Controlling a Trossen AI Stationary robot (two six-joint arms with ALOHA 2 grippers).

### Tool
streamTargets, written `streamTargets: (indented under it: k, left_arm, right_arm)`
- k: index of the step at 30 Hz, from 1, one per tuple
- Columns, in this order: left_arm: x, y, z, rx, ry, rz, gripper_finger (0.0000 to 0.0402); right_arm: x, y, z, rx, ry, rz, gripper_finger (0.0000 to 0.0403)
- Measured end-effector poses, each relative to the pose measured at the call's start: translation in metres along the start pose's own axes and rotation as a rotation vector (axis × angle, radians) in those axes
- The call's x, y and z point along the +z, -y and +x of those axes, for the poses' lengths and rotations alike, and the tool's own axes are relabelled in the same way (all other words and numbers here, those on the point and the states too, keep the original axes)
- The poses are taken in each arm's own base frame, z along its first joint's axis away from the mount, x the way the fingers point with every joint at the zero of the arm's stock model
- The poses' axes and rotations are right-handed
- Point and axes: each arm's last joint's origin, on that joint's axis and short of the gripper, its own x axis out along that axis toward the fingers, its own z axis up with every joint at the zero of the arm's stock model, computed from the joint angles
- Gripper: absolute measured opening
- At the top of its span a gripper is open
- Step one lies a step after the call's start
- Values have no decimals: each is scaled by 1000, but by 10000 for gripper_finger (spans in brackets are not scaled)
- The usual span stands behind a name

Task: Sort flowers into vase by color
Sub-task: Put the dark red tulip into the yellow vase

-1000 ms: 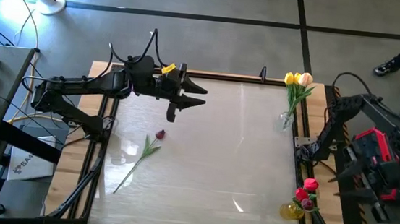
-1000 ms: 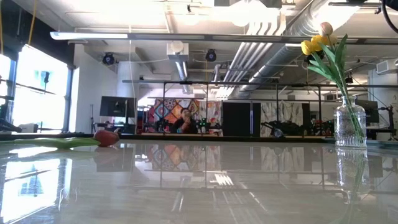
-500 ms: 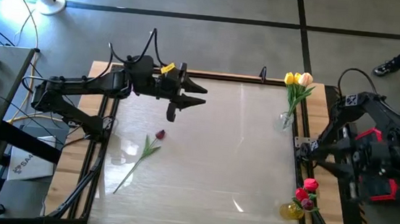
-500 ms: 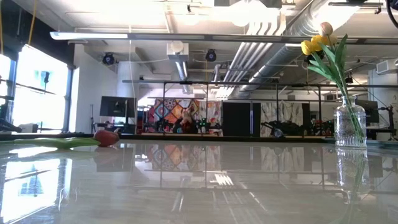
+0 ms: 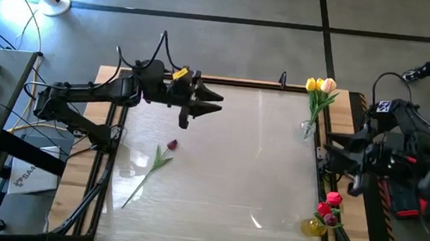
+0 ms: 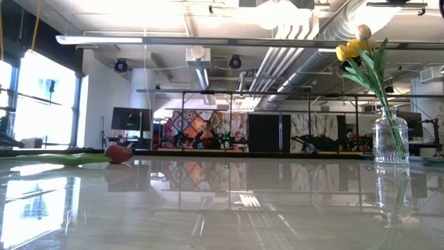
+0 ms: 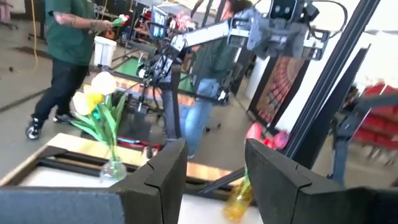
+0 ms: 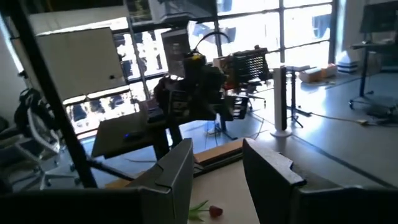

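Observation:
A dark maroon tulip lies flat on the table's left half, its green stem running toward the near-left corner; it also shows in the low view and the right wrist view. Yellow and peach tulips stand in a clear glass vase at the far right. Red-pink tulips stand in a yellow vase at the near right. My left gripper hovers open over the far left, empty. My right gripper is open and empty beside the table's right edge, pointing toward the table's left.
The glass vase and the yellow vase stand close to the right edge, with my right arm just beyond them. The glossy middle of the table holds nothing. People stand in the room beyond the right side.
My right arm has swung round from beyond the table's right edge, its gripper turning toward the table and moving toward the far edge while rising a little. The flowers and vases have kept still.

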Motion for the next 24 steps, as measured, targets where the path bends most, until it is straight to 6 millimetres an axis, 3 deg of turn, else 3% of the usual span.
streamTargets:
  k: [3,8,15,18,24]
  left_arm:
    - [2,1,0,-6,19,-80,152]
    - [2,1,0,-8,22,-186,152]
    - [0,-2,3,38,31,-141,152]
    - [-4,-6,9,102,35,-138,152]
    - [-27,-16,20,196,-96,-217,152]
  right_arm:
    - [7,3,7,6,-13,30,128]
    - [16,2,20,168,-66,52,128]
    - [23,3,34,289,-60,-8,128]
    - [24,2,44,374,-72,6,128]
    - [25,6,56,344,-75,36,128]
